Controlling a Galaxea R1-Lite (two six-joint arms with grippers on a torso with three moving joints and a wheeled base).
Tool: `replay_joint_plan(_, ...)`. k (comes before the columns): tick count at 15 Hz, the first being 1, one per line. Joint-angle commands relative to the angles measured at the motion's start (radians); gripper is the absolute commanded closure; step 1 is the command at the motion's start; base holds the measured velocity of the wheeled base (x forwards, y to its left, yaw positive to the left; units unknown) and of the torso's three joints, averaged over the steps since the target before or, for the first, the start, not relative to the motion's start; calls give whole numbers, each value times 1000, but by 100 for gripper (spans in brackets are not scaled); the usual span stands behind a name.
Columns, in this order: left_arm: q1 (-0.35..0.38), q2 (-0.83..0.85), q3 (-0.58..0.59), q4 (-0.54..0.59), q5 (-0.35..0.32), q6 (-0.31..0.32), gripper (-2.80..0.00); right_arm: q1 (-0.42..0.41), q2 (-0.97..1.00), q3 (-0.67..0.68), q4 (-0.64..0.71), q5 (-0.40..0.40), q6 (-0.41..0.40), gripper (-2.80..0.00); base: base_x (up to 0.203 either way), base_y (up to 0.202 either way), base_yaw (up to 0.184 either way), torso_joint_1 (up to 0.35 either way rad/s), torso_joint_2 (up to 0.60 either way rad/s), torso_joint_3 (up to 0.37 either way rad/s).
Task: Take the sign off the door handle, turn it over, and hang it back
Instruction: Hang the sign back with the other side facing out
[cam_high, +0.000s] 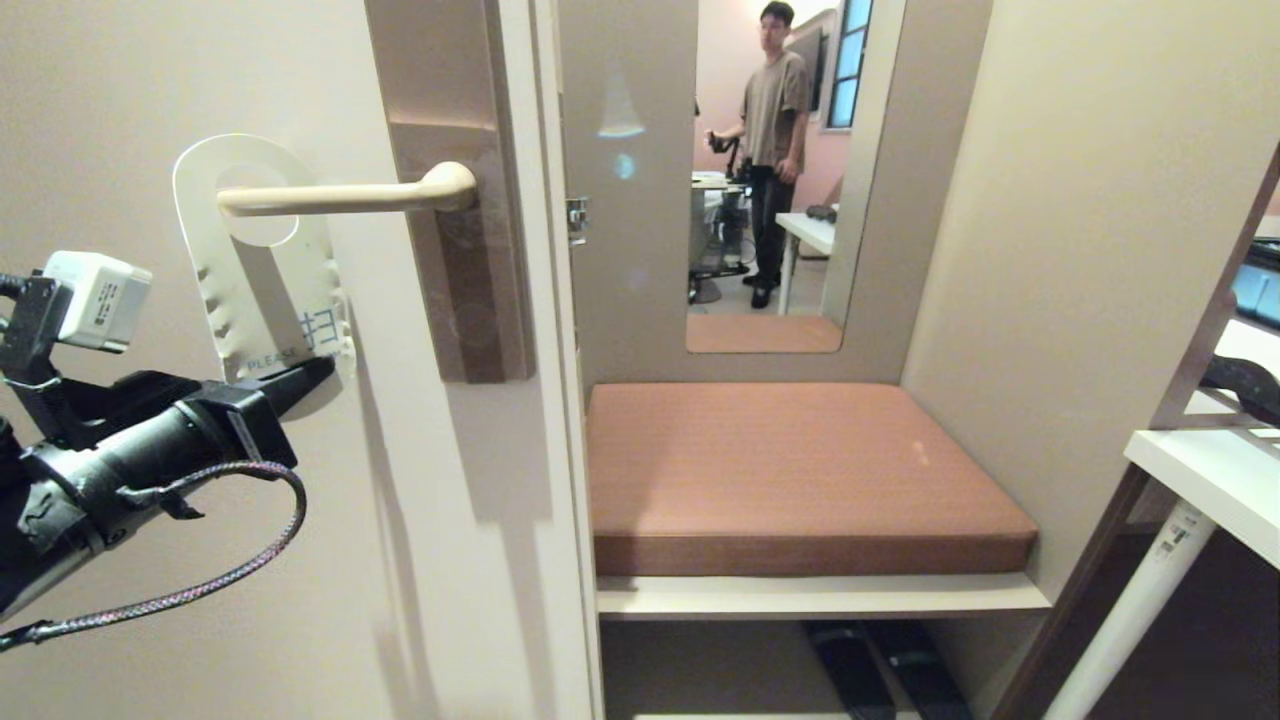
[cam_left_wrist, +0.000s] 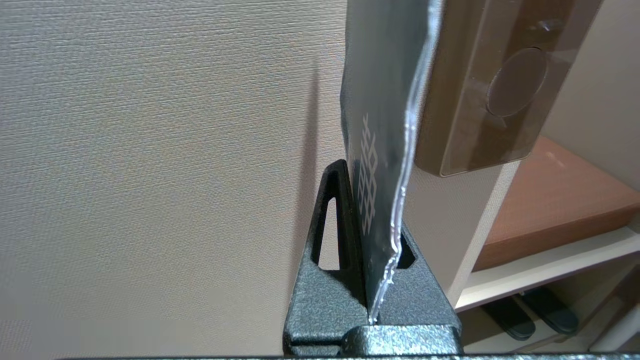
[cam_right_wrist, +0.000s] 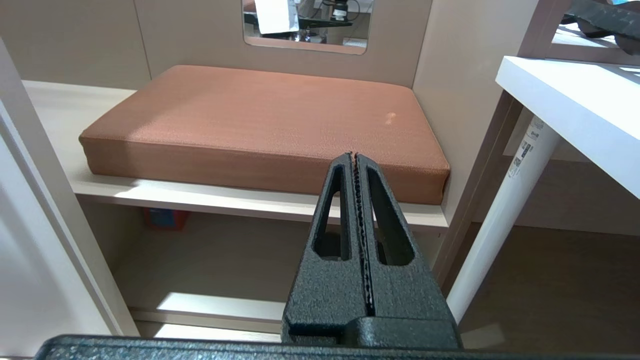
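The sign (cam_high: 262, 265) hangs by its oval hole on the door handle (cam_high: 345, 196), white face outward, long axis running down to the left claw (cam_high: 305, 375), which is clamped on its bottom edge. The lever's free tip points left, toward bare door, so the hole must likely slide that way to clear. The right claw (cam_right_wrist: 354, 156) is closed on nothing, parked near the cushioned shelf (cam_right_wrist: 270, 120).
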Motion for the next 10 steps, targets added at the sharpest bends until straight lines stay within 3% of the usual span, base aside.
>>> replay_joint_plan(1, -12, 1, 0, -5, 0, -1, 0, 0, 0, 0, 0, 1, -1, 0, 0, 0, 0, 0, 0, 0)
replay_joint_plan(10, -43, 1, 3, -5, 18, 53, 0, 0, 0, 0, 0, 1, -1, 0, 0, 0, 0, 0, 0, 0)
